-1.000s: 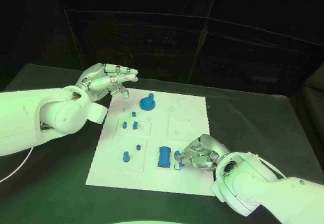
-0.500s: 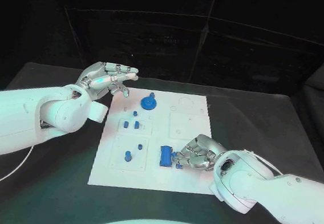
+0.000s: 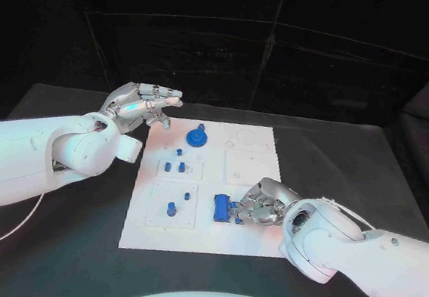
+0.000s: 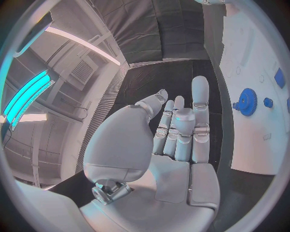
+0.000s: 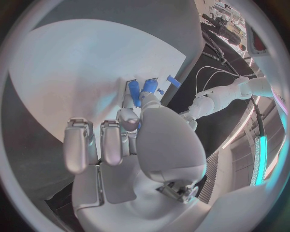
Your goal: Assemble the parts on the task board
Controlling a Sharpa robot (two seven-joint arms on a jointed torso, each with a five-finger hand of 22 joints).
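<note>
Right hand [image 3: 258, 201] lies low over the near right part of the white task board [image 3: 247, 239], fingers curled down and toward the blue rectangular block [image 3: 220, 208] that sits just off its fingertips. From the head view the fingertips meet or nearly meet the block's right edge; whether the block is actually gripped cannot be told. In the right wrist view the right hand [image 5: 130, 145] shows its thumb bent inward, with its tip at a pair of blue pieces [image 5: 142, 91] that lie just ahead of it on the board; the remaining fingers are curled in toward the palm and hold nothing visible.

Left hand [image 3: 142, 102] is raised beyond the far left corner of the board, clear of it, palm turned toward the board, fingers slightly spread and curled, nothing in them. The left wrist view confirms this: the left hand [image 4: 175, 140] has its fingers straight and close together, with no part between them, the board's edge lying off to the right of the fingers.

Blue gear [image 3: 195, 139] stands on the far part of the board, near the left hand and toward the robot from it; it also appears as a toothed disc [image 4: 246, 101] in the left wrist view. Two small blue pegs [image 3: 173, 166] sit mid-board, between both hands. One upright blue peg [image 3: 171, 207] stands just left of the rectangular block, on the side away from the right hand.
</note>
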